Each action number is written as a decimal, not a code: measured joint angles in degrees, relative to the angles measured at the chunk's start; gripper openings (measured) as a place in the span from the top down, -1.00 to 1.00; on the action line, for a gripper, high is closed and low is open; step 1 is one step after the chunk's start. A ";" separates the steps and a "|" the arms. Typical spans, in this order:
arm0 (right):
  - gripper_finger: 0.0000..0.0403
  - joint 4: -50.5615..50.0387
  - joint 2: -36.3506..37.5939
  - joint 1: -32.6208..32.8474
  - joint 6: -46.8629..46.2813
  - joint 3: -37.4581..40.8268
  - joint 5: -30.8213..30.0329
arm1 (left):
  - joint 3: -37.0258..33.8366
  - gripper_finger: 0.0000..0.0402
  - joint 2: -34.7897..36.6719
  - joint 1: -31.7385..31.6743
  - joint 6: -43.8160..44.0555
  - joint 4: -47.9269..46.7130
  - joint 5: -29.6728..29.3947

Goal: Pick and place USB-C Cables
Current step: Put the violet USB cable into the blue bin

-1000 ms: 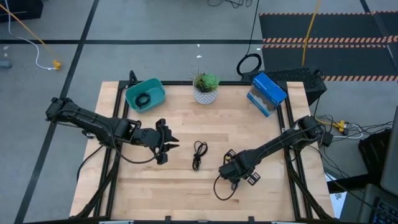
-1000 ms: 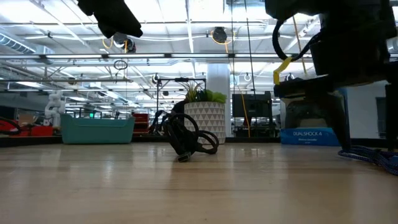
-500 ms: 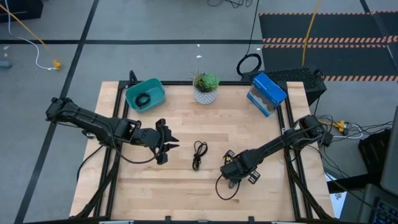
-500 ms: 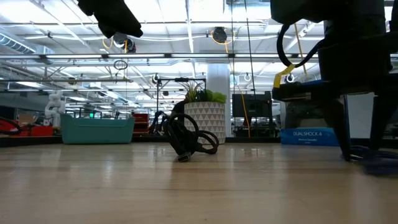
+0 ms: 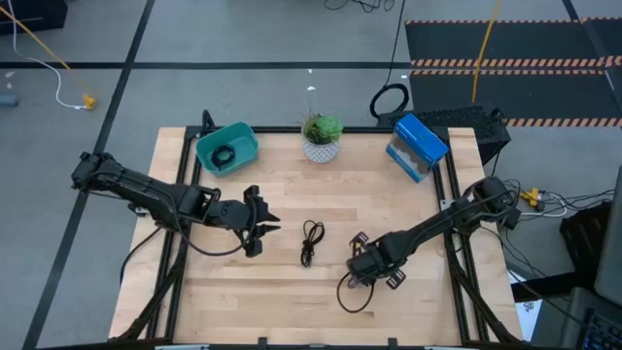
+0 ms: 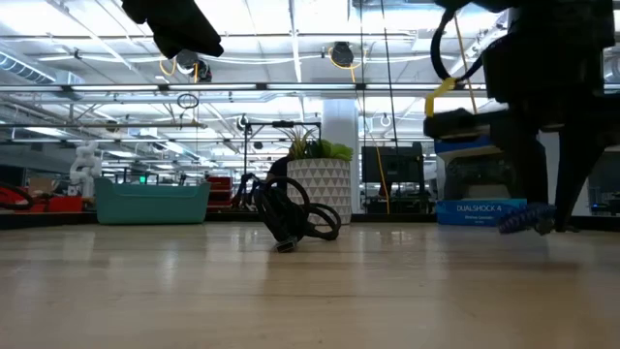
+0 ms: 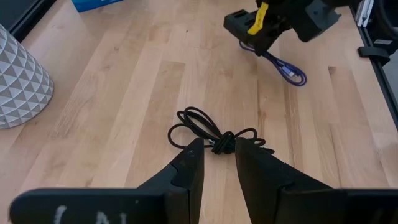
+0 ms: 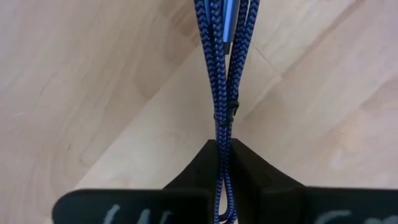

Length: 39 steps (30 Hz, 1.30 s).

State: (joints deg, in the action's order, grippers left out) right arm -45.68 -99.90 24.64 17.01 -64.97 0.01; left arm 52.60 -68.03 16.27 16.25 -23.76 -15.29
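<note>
The right gripper (image 8: 225, 163) is pinching the purple-blue cable (image 8: 222, 74) between its two dark fingers, squeezed together on the doubled braided strands near the middle of the bundle, with a small tie sitting just beyond the fingertips. In the low view the cable's end (image 6: 518, 221) is hanging a little clear of the wooden table (image 5: 389, 209), drooping from the grip, so it is behaving as a light, limp thing that is likely to swing and sag rather than hold its shape. Gripping at the tied middle seems a sound choice, since the braid gives friction and the strands are staying gathered there. The left gripper (image 7: 214, 151) is hovering above the long-looped black cable (image 7: 211, 132) near the table's centre, its fingers standing slightly apart and holding nothing; that bundle looks equally soft, and its knotted waist appears the best place to take it. The coiled black cable (image 5: 224, 155) is lying inside the teal bin (image 5: 241, 136) at the back left, beside the potted plant (image 5: 321, 136).
</note>
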 joint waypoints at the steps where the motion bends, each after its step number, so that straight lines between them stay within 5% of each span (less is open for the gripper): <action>1: 0.94 0.43 0.61 0.00 -0.81 0.00 0.00 | 0.00 0.54 0.00 0.00 0.00 0.01 -0.01; 21: 0.94 3.38 22.84 -0.31 -20.24 -0.11 -3.01 | 0.00 0.54 0.00 0.00 -0.92 0.74 -0.16; 31: 0.94 -0.01 25.87 -0.33 -25.28 -0.11 -6.53 | 0.00 0.54 0.00 -0.07 -1.07 1.59 -0.17; 39: 0.93 2.23 25.90 -0.33 -29.78 -0.13 -16.63 | 0.00 0.54 0.00 -0.07 -0.87 1.62 -0.15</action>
State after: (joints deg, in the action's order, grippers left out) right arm -43.45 -74.00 24.32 -12.77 -65.10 -16.61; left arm 52.60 -68.03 16.21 15.38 -22.14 -15.44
